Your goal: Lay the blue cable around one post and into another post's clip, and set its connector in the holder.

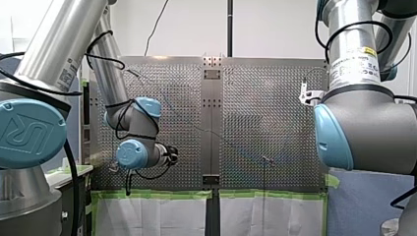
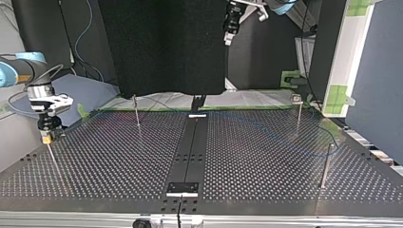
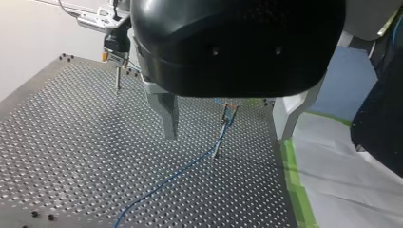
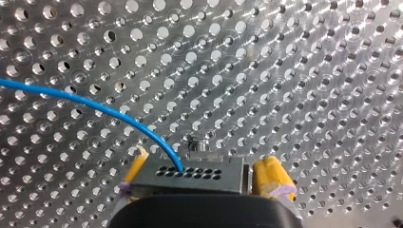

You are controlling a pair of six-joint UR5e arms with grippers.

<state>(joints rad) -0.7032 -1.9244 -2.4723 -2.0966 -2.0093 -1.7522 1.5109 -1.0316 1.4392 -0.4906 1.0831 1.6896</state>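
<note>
Pinching connector (image 4: 190, 173) in right jaws, cable (image 4: 95, 107) trailing out; hovering above thin post (image 2: 52, 159) at top view's left, not yet in holder. Left jaws spread, empty. Routing by clip post (image 3: 228, 113) seemingly done; seating left.

My left arm (image 1: 110, 78) and my right arm (image 1: 373, 128) are silver tubes with light-blue joint caps (image 1: 133, 153), black cables (image 1: 105, 46) looped along them, a white label (image 1: 351, 66) on the right one, and my right gripper (image 4: 203, 168) has yellow, seemingly frayed pads (image 4: 270, 176).
</note>
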